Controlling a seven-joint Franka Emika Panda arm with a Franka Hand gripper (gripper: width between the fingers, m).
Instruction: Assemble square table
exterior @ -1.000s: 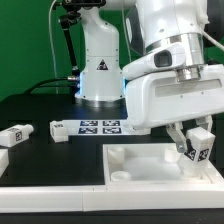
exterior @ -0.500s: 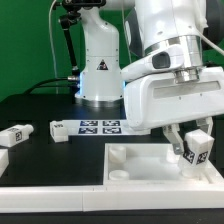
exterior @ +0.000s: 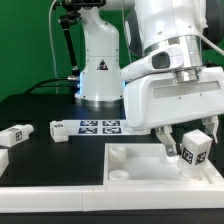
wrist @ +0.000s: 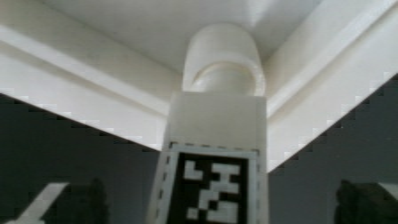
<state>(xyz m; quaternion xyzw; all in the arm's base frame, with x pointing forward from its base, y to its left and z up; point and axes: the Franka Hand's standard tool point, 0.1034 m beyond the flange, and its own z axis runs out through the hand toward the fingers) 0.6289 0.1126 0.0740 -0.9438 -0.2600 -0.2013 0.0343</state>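
Note:
The square table's white panel lies on the black table, at the exterior view's right. A white leg post with a black-and-white tag stands upright in the panel's near right corner. My gripper hangs over that post, open, one finger on each side and a gap between each finger and the post. In the wrist view the leg post runs into the panel's recessed corner. The dark fingers stand clear of the post on both sides of my gripper.
Two loose leg posts lie at the exterior view's left. The marker board lies in front of the arm's white base. A long white border bar runs along the front edge.
The jaws have spread apart and let go of the leg post. The post stays upright in the panel's corner. The arm has barely moved.

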